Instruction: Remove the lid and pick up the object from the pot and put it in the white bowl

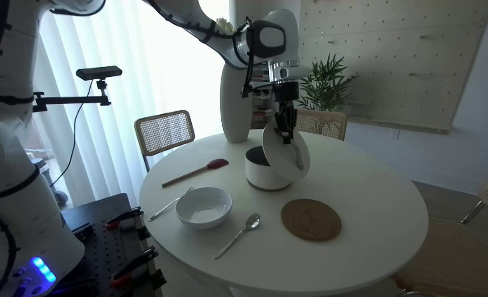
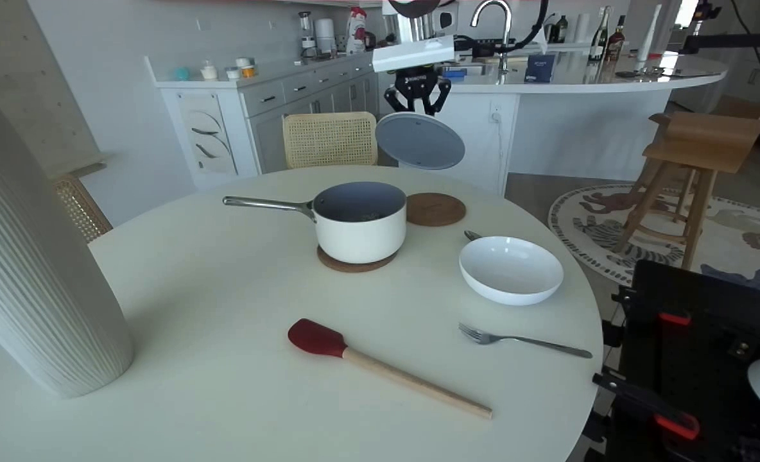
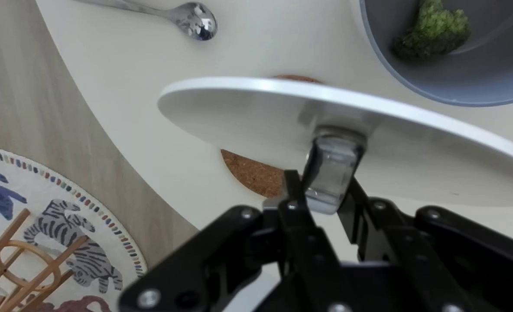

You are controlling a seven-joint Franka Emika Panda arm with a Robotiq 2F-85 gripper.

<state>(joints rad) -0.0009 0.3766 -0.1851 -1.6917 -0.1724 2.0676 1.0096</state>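
My gripper (image 1: 286, 138) is shut on the grey handle of the white lid (image 1: 279, 159), also seen in the wrist view (image 3: 239, 110). The lid hangs tilted above the table, off the pot; its grey underside shows in an exterior view (image 2: 420, 142). The white pot (image 2: 361, 239) stands uncovered with its dark inside visible. The object is a small green broccoli-like piece (image 3: 440, 30) in the pot (image 3: 477, 89); it is only a dim lump in an exterior view (image 2: 372, 216). The white bowl (image 1: 204, 208) looks empty in both exterior views (image 2: 511, 266).
A cork disc (image 1: 311, 220) lies beside the pot; another (image 2: 354, 265) is under it. The pot's metal handle (image 2: 267, 204) points sideways. A spoon (image 1: 244, 231), a fork (image 2: 521, 342) and a red spatula (image 2: 386, 369) lie around the bowl. A tall vase (image 1: 234, 103) stands near the edge.
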